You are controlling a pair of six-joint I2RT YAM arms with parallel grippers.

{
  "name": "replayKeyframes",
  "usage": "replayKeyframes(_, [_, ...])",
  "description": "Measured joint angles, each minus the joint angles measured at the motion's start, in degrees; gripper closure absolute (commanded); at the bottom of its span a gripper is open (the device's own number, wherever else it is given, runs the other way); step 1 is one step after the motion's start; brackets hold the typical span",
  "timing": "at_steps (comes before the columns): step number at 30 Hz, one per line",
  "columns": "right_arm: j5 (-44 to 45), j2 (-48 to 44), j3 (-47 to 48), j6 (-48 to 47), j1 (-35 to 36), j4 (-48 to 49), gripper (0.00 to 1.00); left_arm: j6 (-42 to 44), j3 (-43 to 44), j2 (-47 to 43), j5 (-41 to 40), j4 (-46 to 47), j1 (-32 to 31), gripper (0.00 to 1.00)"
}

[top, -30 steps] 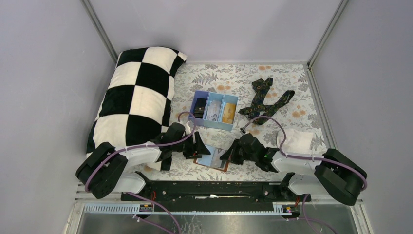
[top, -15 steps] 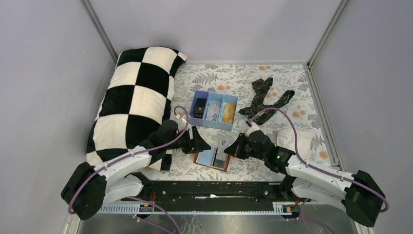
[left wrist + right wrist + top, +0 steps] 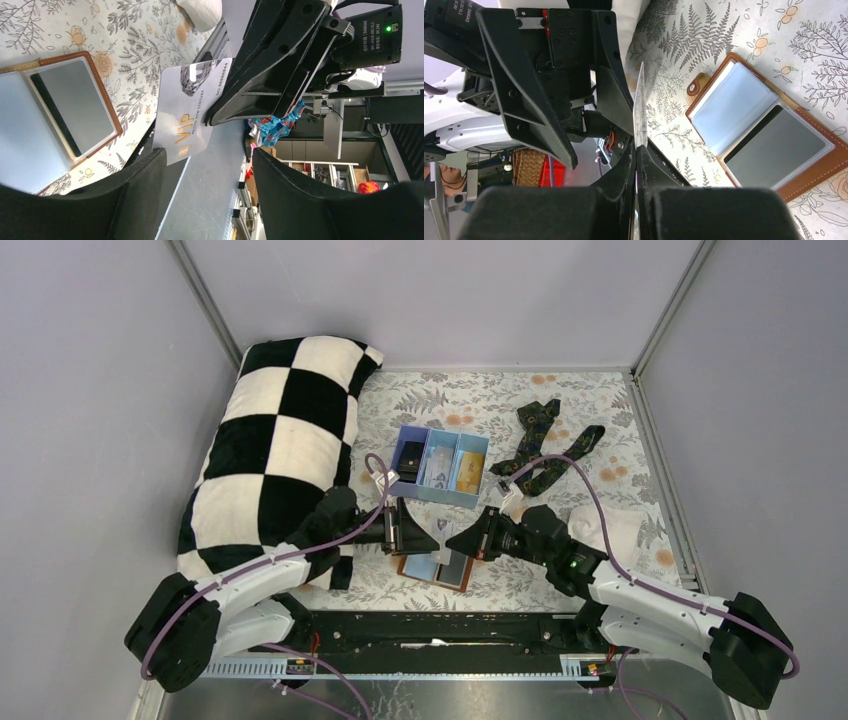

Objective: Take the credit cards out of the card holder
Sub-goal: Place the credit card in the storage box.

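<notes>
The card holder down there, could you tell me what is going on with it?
The card holder lies open on the cloth. The right gripper is shut on a silver VIP card, holding it in the air beside the holder. The left gripper, open, faces the card close by, apparently ready to take it.

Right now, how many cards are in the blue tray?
3: a black card in the left compartment, a pale card in the middle, a gold card in the right. Others may lie hidden beneath.
</notes>
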Motion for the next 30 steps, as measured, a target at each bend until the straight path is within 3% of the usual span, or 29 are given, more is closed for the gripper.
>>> replayKeyframes(2, [-0.39,0.13,-0.55,0.20,-0.04,1.01,1.00,-1.11,-0.26,0.94,0.83,1.88,0.02,0.47])
replayKeyframes(4, [-0.94,0.74,-0.79,0.55,-0.11,1.92,1.00,-2.32,-0.48,1.60,1.38,3.67,0.02,0.51])
replayKeyframes(11, [-1.99,1.97,-1.14,1.60,-0.11,4.04,1.00,-2.45,-0.70,1.68,1.57,4.52,0.02,0.38])
replayKeyframes(18, [-1.66,0.31,-1.14,1.27,-0.13,2.12,1.00,2.34,1.09,-1.79,-0.37,-5.03,0.57,0.31])
replayKeyframes(25, [-1.88,-1.75,-1.14,1.31,-0.13,2.29,1.00,3.89,1.53,-1.49,-1.38,-7.54,1.33,0.32])
replayKeyframes(30, [-2.05,-1.64,-1.16,1.31,-0.13,2.34,1.00,3.52,1.53,-1.07,-1.22,-7.19,1.33,0.44])
